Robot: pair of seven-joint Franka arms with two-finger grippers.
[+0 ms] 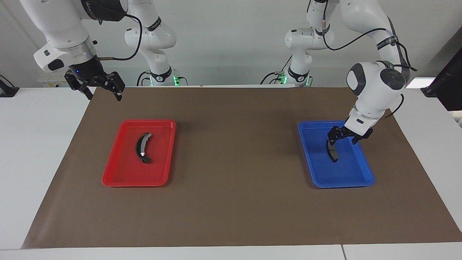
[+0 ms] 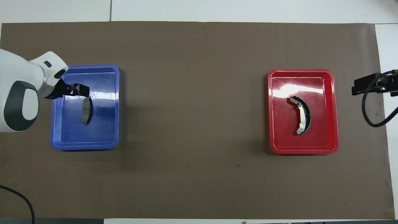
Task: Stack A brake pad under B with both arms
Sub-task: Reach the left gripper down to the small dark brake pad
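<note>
With jaws spread and empty, the left gripper [image 1: 343,139] hangs over the short brake pad [image 1: 332,150] lying flat in the blue tray [image 1: 364,169] at the left arm's end, and could skid off it; the right gripper [image 1: 102,88], also spread, waits near the red tray [image 1: 119,173] holding the crescent pad [image 1: 142,147].

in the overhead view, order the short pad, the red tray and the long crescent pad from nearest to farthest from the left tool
1. short pad, in the blue tray, just under the open left tool.
2. red tray, toward the right arm's end of the table.
3. long crescent pad, lying inside that tray, past its nearest wall.
</note>
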